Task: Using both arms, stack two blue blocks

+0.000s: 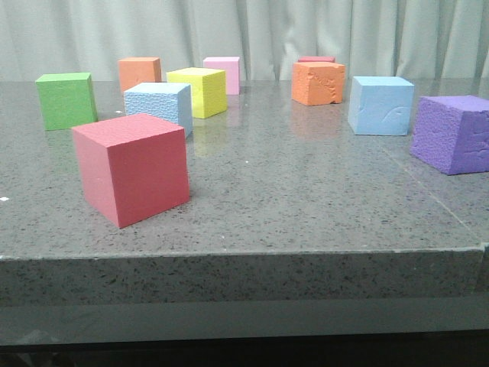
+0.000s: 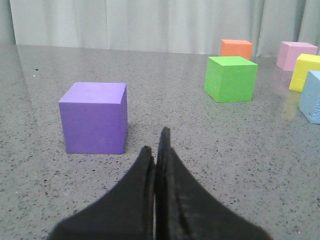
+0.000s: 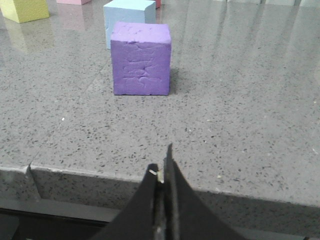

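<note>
Two sky-blue blocks rest apart on the grey stone table. The pebbly blue block (image 1: 159,105) is at the left, behind a big red cube (image 1: 131,168). The smoother blue block (image 1: 380,105), marked with a curved scratch, is at the right. Neither gripper shows in the front view. My left gripper (image 2: 156,142) is shut and empty, low over the table, with the pebbly block's edge (image 2: 312,96) far off to one side. My right gripper (image 3: 161,159) is shut and empty at the table's front edge; the smoother block (image 3: 129,15) lies beyond a purple cube (image 3: 141,58).
A rough purple cube (image 1: 453,134) sits at the right. Green (image 1: 66,100), orange (image 1: 140,74), yellow (image 1: 198,92), pink (image 1: 222,74) and dented orange (image 1: 318,82) cubes stand further back. A smooth purple cube (image 2: 94,117) stands just ahead of my left gripper.
</note>
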